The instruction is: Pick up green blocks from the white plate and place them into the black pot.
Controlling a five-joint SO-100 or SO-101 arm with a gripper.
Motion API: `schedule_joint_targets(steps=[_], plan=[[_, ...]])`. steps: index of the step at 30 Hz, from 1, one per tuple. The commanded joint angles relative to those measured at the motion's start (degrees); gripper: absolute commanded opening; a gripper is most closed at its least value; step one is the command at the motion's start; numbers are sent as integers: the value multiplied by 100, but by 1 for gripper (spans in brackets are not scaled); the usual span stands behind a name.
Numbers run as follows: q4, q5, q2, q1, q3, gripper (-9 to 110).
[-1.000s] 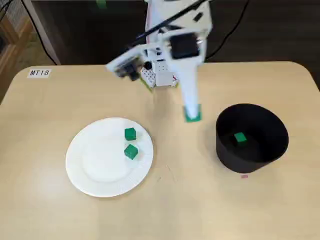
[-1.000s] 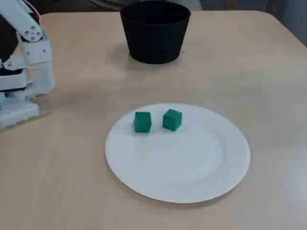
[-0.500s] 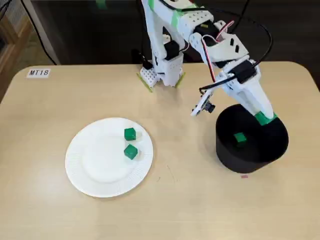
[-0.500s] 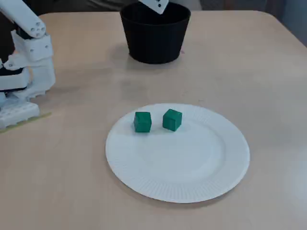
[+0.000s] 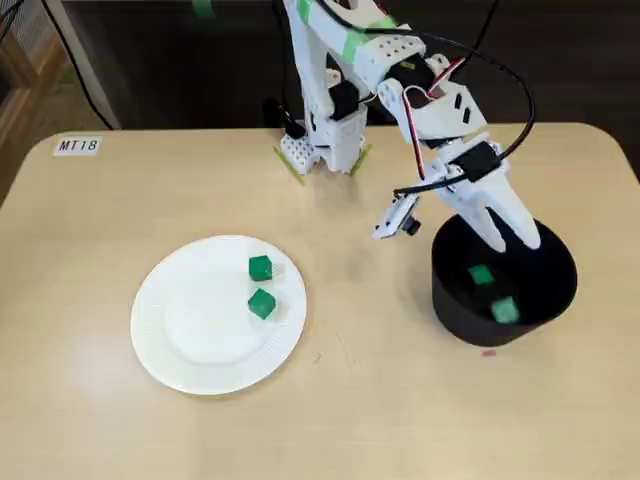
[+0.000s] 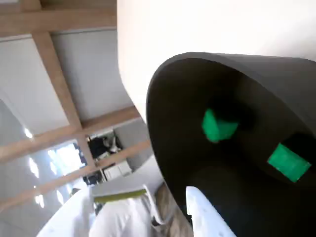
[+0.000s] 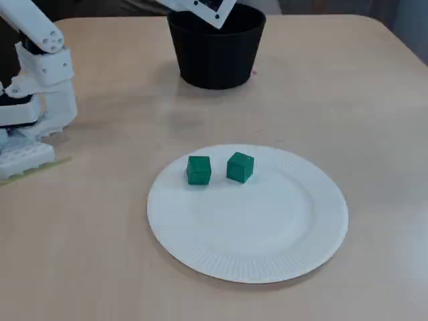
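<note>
Hangs with end effector (image 5: 510,238) spread and empty over the mouth of the black pot (image 5: 450,300), seemingly low enough for a clean drop, two green blocks (image 5: 481,274) lying inside, two more waiting side by side on the white plate (image 5: 190,345) across the counter (image 5: 100,220)
</note>
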Motion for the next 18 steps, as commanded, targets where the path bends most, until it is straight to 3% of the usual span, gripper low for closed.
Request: schedule_joint_targets(steps=[1,3,12,18], plan=[[246,70,237,167,-141,9],[809,9,519,396,-316,-2],[4746,-853,2250,2953,-1204,-2],[5432,-1318,2118,3955,-1046,-2]])
